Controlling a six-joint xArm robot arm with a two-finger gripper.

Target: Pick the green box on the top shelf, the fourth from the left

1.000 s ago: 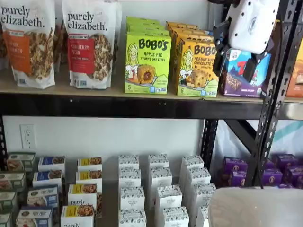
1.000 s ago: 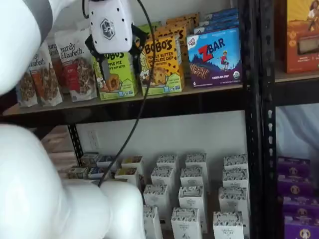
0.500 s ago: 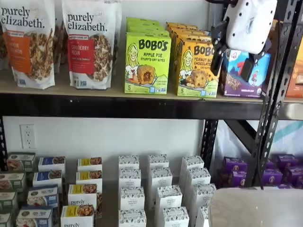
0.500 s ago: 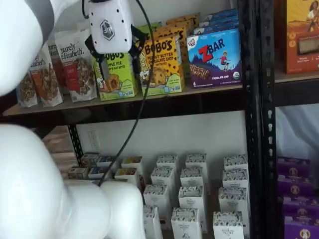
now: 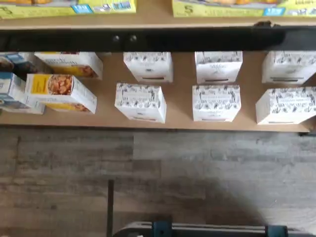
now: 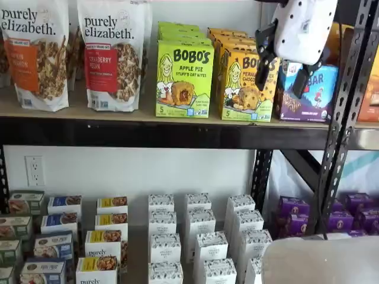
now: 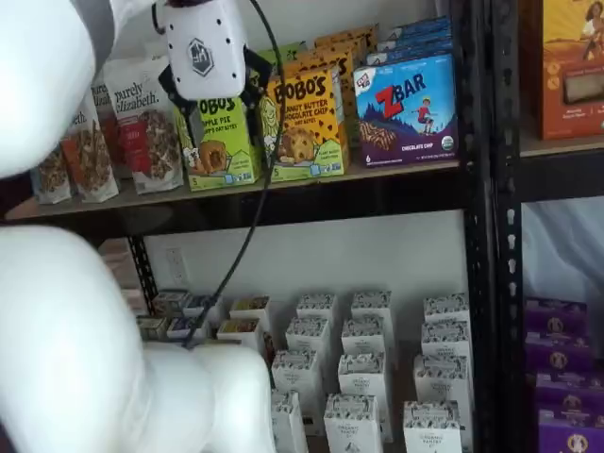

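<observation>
Gripper [image 6: 280, 76] spread wide, empty, hanging in front of top shelf [image 6: 148, 131]; green box [image 6: 184, 78] untouched on it.

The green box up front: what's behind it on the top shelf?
Behind the green box more lime-green tops show in a row on the top shelf. Their fronts and exact count are hidden by it.
</observation>
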